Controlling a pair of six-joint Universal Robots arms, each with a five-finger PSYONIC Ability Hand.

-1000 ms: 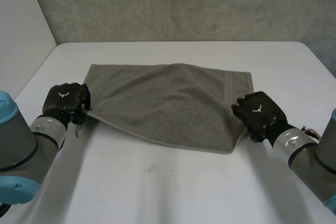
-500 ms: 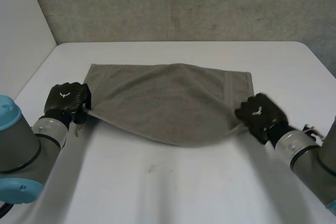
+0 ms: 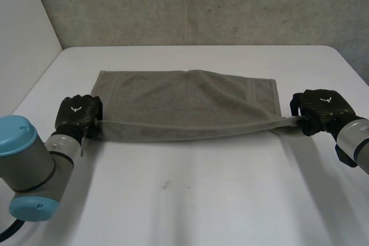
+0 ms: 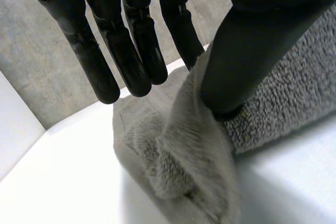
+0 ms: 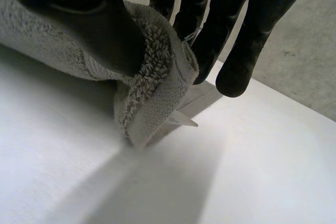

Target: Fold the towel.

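The towel [image 3: 184, 105] is a dull grey-brown all over and has no print. A smoother woven band of the same shade crosses it near the end by the right hand [image 3: 320, 108]. That hand and the left hand [image 3: 78, 114] are black, with a fine carbon-weave check on their backs and a small white emblem on each. In the wrist views their fingers are plain, slightly glossy black. The table [image 3: 202, 200] is white, with one faint grey smudge. The left arm [image 3: 55, 142] is grey with a light-blue cap [image 3: 17, 133]. The back wall [image 3: 202, 4] is mottled grey, flecked darker.
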